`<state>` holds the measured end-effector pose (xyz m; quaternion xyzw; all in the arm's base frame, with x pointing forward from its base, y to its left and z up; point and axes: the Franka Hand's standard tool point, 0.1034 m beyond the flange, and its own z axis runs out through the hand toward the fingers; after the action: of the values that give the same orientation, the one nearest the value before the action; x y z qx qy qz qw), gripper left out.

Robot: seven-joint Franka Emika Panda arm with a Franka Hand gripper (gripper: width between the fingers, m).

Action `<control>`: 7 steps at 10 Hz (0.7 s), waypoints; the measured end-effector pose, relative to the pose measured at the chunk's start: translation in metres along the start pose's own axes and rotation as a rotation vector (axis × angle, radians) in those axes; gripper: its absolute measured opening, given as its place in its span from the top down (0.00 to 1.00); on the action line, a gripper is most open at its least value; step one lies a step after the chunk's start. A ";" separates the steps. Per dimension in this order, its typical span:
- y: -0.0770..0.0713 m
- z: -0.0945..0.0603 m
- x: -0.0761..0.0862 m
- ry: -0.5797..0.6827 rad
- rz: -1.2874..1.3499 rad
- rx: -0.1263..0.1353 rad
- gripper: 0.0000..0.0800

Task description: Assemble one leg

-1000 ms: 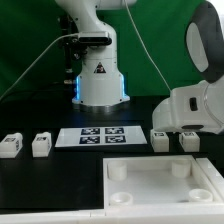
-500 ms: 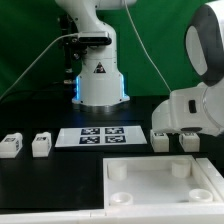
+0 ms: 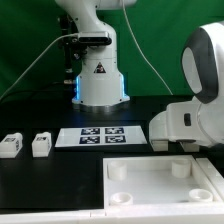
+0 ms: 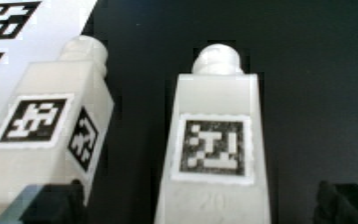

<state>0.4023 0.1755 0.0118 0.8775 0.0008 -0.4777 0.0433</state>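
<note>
In the wrist view two white legs lie side by side on the black table, each with a tag on its top face and a round peg at its far end. One leg (image 4: 217, 130) lies between my dark fingertips (image 4: 350, 200). The other leg (image 4: 60, 115) lies beside it, outside the jaws. My gripper (image 4: 197, 205) is open, with a gap on each side of the leg. In the exterior view the white hand housing (image 3: 185, 122) hides the gripper and most of both of these legs. Two more legs (image 3: 11, 146) (image 3: 41, 144) lie at the exterior view's left.
The marker board (image 3: 96, 134) lies on the table in front of the robot base (image 3: 100, 80); its corner shows in the wrist view (image 4: 2, 25). The large white panel (image 3: 150, 185) with round sockets lies in the foreground at the exterior view's right.
The hand has come down and shifted toward the exterior view's left. It now covers more of the two right-hand legs that showed below it before.
</note>
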 end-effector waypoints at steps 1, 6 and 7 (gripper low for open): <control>-0.001 0.000 0.000 0.001 -0.002 -0.001 0.19; 0.001 0.000 0.000 0.001 0.000 0.000 0.64; 0.001 0.000 0.000 0.001 0.000 0.000 0.64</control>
<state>0.4027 0.1750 0.0117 0.8776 0.0010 -0.4774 0.0433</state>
